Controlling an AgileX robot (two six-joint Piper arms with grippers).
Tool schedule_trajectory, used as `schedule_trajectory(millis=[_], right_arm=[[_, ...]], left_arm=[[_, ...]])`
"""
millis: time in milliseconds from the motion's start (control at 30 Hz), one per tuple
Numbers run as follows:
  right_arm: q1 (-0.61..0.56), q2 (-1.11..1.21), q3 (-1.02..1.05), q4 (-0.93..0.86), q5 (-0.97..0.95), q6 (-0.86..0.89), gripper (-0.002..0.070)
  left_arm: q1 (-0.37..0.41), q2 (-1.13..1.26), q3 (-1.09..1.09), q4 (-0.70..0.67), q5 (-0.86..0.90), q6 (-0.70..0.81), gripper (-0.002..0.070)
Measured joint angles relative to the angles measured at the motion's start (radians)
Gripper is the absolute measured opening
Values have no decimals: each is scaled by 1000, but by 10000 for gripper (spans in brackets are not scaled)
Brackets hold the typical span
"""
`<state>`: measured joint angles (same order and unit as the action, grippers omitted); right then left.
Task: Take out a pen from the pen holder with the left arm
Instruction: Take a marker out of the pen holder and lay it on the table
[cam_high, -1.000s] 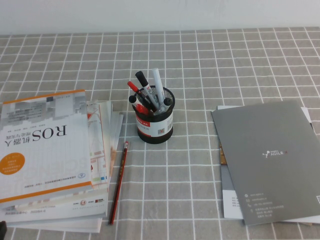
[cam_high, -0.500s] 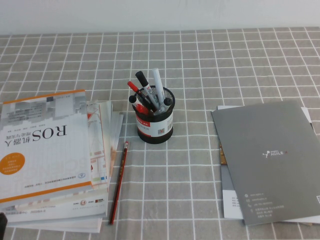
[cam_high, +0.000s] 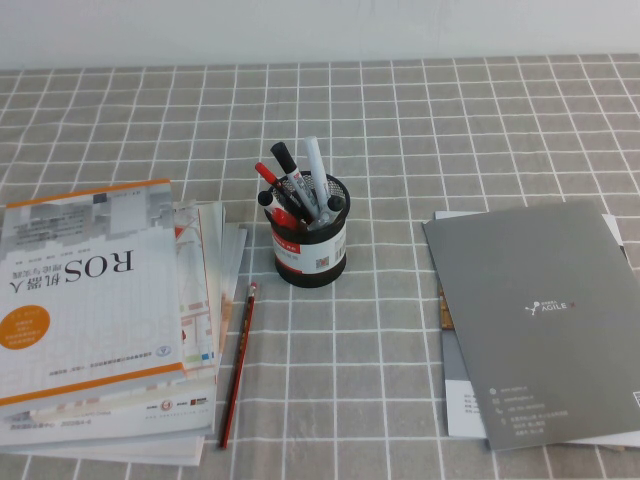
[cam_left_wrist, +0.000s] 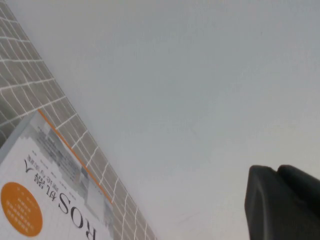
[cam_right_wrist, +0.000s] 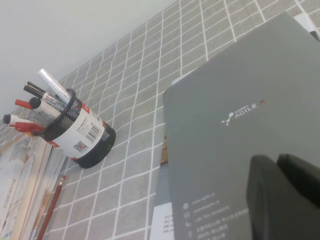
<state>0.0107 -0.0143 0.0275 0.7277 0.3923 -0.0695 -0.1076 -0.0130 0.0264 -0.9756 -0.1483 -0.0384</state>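
While pens (cam_high: 313, 165) sit in pen holder (cam_high: 312, 258) — left gripper (cam_left_wrist: 276, 172) by book (cam_left_wrist: 45, 200), right gripper (cam_right_wrist: 277, 162) over folder (cam_right_wrist: 240, 125); jaws together on both.

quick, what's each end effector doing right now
left end effector: closed, empty, by the ROS book
right end effector: closed, empty, by the grey Agilex booklet

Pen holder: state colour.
Pen holder: black mesh, red-white label; best in high view. Left hand near ROS book; right hand above brochure.

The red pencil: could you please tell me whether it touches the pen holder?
Apart: the high view shows bare cloth between red pencil and pen holder. Left gripper sits near the book; right gripper above the grey brochure.
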Motion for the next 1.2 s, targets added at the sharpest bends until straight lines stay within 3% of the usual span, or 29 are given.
schedule_trajectory(millis=[300, 367, 533, 700, 833, 1033, 1200], right_arm=[[0, 0, 0, 0, 0, 0, -13], [0, 0, 0, 0, 0, 0, -13], [0, 0, 0, 0, 0, 0, -13], [0, 0, 0, 0, 0, 0, -13], [0, 0, 0, 0, 0, 0, -13], [0, 0, 0, 0, 0, 0, -13], [0, 0, 0, 0, 0, 0, -13]], left_arm=[[0, 0, 0, -1, -73, 20, 0], [0, 0, -13, 51, 3, 54, 0], [0, 122, -208, 286, 381, 216, 0], [0, 350, -424, 395, 638, 366, 0], [0, 531, -531, 408, 742, 489, 0], [0, 755, -638, 402, 763, 584, 0], [-2, 893, -678, 320, 757, 679, 0]])
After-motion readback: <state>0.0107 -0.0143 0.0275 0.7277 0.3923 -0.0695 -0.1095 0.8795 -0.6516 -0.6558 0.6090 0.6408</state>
